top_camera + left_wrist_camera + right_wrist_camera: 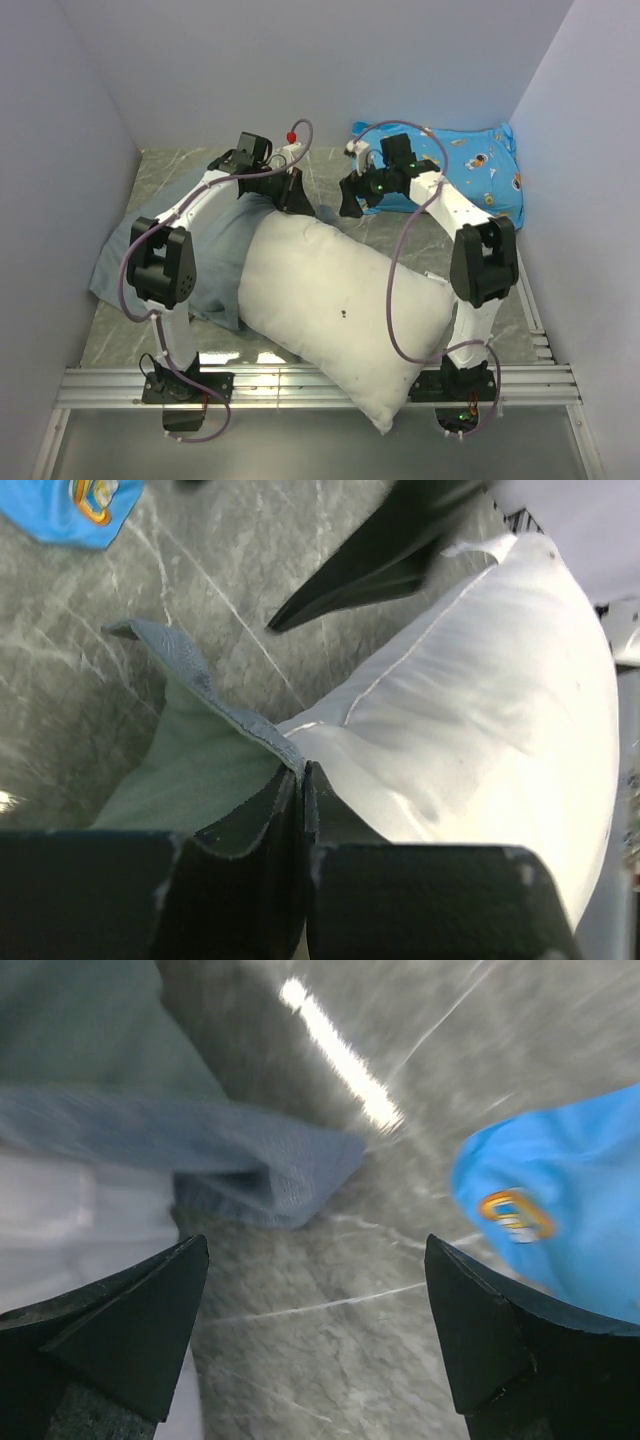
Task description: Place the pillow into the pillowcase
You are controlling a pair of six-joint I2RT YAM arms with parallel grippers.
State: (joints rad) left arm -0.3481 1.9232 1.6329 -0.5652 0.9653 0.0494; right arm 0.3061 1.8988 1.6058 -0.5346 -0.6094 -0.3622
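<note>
The white pillow (340, 300) lies slantwise across the middle of the table, one corner hanging over the near rail. The grey-blue pillowcase (195, 255) lies limp to its left, its mouth edge against the pillow's far left corner. My left gripper (294, 193) is shut on the pillowcase's hem (215, 705) right beside the pillow (470, 700); the fabric runs in between the fingertips of the left gripper (302, 768). My right gripper (352, 200) hovers open over bare marble, nothing between its jaws, as the right wrist view of the gripper (315, 1245) shows. A pillowcase corner (275, 1175) lies just ahead of it.
A bright blue cartoon-print cushion (470, 170) lies at the back right, close behind the right gripper, and its edge (560, 1210) shows in the right wrist view. Grey walls close in on three sides. An aluminium rail (300, 385) runs along the near edge.
</note>
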